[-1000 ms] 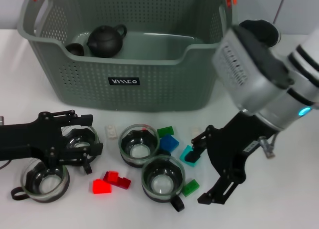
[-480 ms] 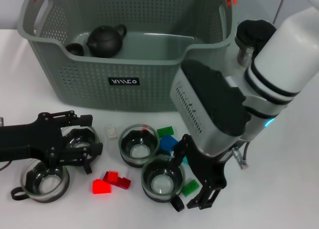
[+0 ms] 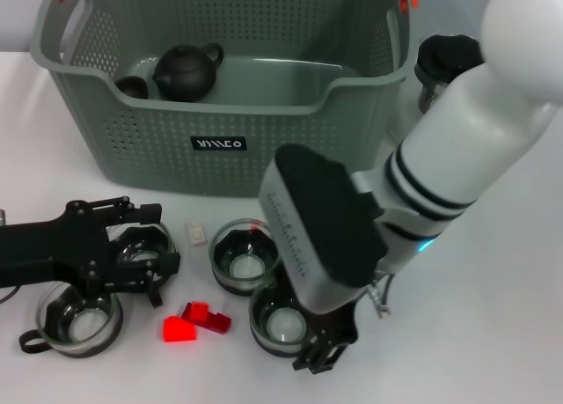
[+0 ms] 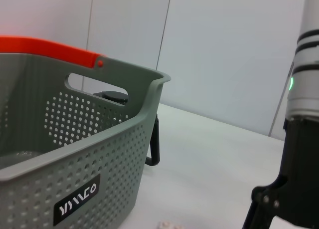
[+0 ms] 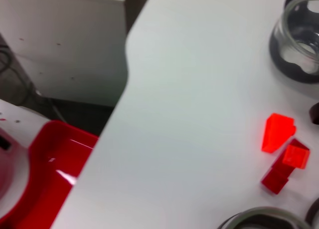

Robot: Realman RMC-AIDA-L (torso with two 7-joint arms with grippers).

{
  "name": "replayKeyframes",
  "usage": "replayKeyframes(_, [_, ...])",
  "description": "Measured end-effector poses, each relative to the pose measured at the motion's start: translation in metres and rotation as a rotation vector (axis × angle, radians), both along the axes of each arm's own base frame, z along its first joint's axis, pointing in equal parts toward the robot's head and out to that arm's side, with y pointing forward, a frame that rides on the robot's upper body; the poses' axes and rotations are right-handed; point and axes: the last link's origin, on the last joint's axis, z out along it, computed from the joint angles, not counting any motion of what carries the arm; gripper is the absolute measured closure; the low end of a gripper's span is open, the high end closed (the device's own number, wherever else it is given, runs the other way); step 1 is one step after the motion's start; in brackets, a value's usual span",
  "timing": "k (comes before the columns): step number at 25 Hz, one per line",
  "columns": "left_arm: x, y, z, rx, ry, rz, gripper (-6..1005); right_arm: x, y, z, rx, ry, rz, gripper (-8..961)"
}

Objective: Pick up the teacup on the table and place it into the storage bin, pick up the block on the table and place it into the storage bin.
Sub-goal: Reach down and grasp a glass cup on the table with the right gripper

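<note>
The grey storage bin [image 3: 220,122] stands at the back with a dark teapot [image 3: 186,69] and a small dark cup [image 3: 134,87] inside; its label side also shows in the left wrist view [image 4: 75,144]. Several glass teacups sit in front. My left gripper [image 3: 141,250] lies low at the left, open, with one teacup [image 3: 132,246] below its fingers. My right gripper [image 3: 303,329] hangs open over the front teacup [image 3: 280,320], mostly hidden under its own wrist. Red blocks [image 3: 179,329] [image 5: 277,132] and a white block [image 3: 195,234] lie between the cups.
Another teacup [image 3: 77,320] sits at the front left, one more [image 3: 242,256] in the middle. A dark jar [image 3: 449,61] stands right of the bin. The right wrist view shows the table's left edge [image 5: 124,64] with a red container [image 5: 45,164] below it.
My right arm has swung left and forward, so its wrist now covers the blue and green blocks and hangs over the front teacup. The left gripper has not moved.
</note>
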Motion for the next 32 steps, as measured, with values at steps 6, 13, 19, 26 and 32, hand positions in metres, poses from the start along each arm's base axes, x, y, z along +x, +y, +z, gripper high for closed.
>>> replayKeyframes(6, [0.0,-0.001,0.0,0.002,-0.002,0.002,221,0.003,-0.002,-0.014,0.048,0.007,0.023,86])
replayKeyframes(13, [-0.001,-0.001,0.003,0.019,-0.013,0.008,221,0.007,-0.004,-0.018,0.057,0.003,0.027,87])
replayKeyframes(19, [-0.001,0.0,0.005,0.02,-0.012,0.007,222,0.011,-0.007,-0.022,0.052,-0.009,0.036,86])
replayKeyframes(26, [-0.004,-0.002,0.005,0.006,0.005,0.01,222,0.011,-0.007,-0.022,0.052,-0.009,0.037,88])
replayKeyframes(32, [-0.004,-0.003,0.005,0.006,0.005,0.012,221,0.014,-0.006,-0.025,0.07,0.002,0.039,90])
